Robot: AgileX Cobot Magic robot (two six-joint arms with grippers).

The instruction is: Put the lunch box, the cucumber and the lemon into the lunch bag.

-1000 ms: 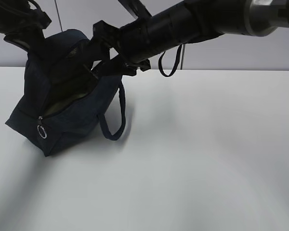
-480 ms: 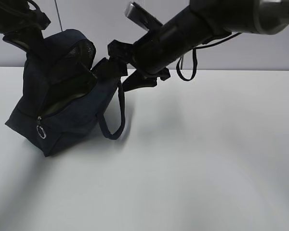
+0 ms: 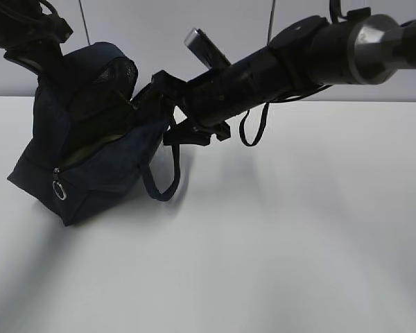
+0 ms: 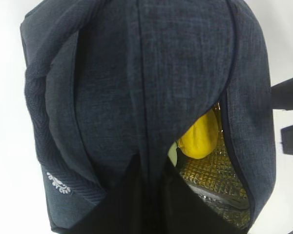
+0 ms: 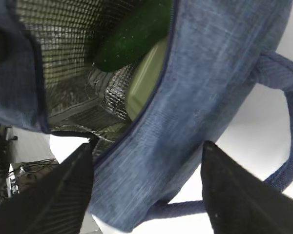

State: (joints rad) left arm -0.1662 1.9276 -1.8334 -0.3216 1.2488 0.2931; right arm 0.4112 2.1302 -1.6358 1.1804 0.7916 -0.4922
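The navy lunch bag (image 3: pixel 104 166) sits tilted on the table's left with its mouth open. My left gripper (image 4: pixel 149 192) is shut on a fold of fabric at the bag's top; in the exterior view this left gripper (image 3: pixel 48 66) hangs over the bag. Inside, the yellow lemon (image 4: pixel 199 136) lies on the silver lining. The dark green cucumber (image 5: pixel 132 34) rests on the sage-green lid of the lunch box (image 5: pixel 146 80). My right gripper (image 5: pixel 149 146) is open, its fingers standing either side of the bag's side wall, at the mouth's right edge (image 3: pixel 172 107).
A loop handle (image 3: pixel 168 180) hangs down the bag's right side. The zipper's silver ring pull (image 3: pixel 59 191) dangles at the front corner. The white table (image 3: pixel 298 229) stretches to the right and front. A grey wall stands behind.
My right arm has swung lower and its gripper has dropped from the bag's top to the mouth's right edge. The bag and the left gripper have stayed still.
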